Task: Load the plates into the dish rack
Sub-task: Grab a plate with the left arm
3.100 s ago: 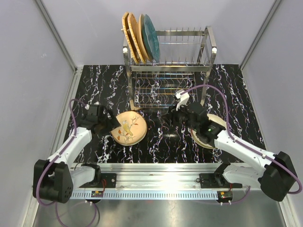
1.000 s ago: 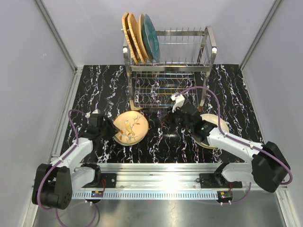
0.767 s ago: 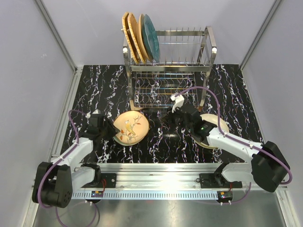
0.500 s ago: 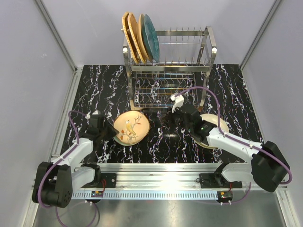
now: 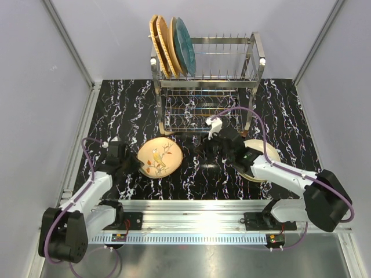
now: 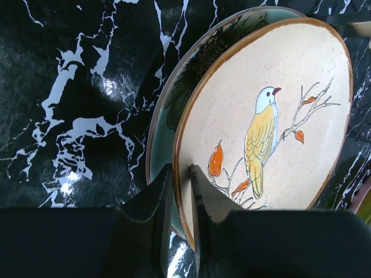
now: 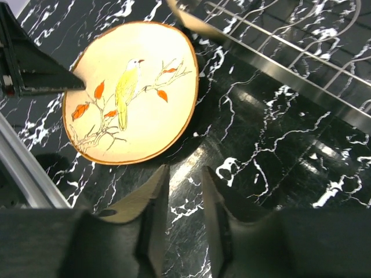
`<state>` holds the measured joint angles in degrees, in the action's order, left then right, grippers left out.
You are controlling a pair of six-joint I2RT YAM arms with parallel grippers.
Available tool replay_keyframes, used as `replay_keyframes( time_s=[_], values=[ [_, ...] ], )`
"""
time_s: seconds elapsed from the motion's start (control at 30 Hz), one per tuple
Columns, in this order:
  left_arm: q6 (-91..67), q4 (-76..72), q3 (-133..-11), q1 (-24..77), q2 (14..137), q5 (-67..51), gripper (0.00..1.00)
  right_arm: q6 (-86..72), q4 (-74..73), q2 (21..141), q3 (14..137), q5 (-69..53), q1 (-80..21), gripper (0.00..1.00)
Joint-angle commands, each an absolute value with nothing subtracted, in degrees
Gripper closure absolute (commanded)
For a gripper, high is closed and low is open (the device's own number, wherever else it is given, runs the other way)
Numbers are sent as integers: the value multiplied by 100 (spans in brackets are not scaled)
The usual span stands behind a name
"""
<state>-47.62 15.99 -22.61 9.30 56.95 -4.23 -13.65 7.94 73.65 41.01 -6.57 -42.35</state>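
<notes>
Pickup is the step in hand: your left gripper [image 6: 181, 191] pinches the near-left rim of the bird plate [image 6: 261, 127], which appears tipped up off the pale green plate [image 6: 159, 145] beneath it at the near left of the table [image 5: 116, 110], while four plates [image 5: 162, 46] stand at the left end of the dish rack [image 5: 255, 63] on the far side. Your right gripper [image 7: 184, 191] hangs over the table just right of the bird plate, jaws slightly apart with nothing between them. Next, I judge, you must raise the plate on edge, carry it far and seat it between free tines right of the teal plate [image 5: 185, 49], minding a slip at the rim.
</notes>
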Motion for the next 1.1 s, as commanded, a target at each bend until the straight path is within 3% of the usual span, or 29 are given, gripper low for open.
replay_keyframes(
  time_s=[0.0, 0.23, 0.53, 1.07],
  values=[
    [-4571, 1906, -2663, 932, 5397, -299, 100, -1187, 1108, 7427, 4350, -1150, -4359, 62],
    [-4570, 2241, -2856, 932, 4966, -176, 100, -626, 1432, 7655, 4421, -696, -5219, 47],
    [-4439, 2654, -3172, 940, 4878, -263, 100, 307, 1661, 8304, 4973, 272, -6240, 35],
    [-4184, 3234, -3744, 932, 4931, -431, 100, 808, 1925, 9755, 5862, 588, -7049, 32]
  ],
)
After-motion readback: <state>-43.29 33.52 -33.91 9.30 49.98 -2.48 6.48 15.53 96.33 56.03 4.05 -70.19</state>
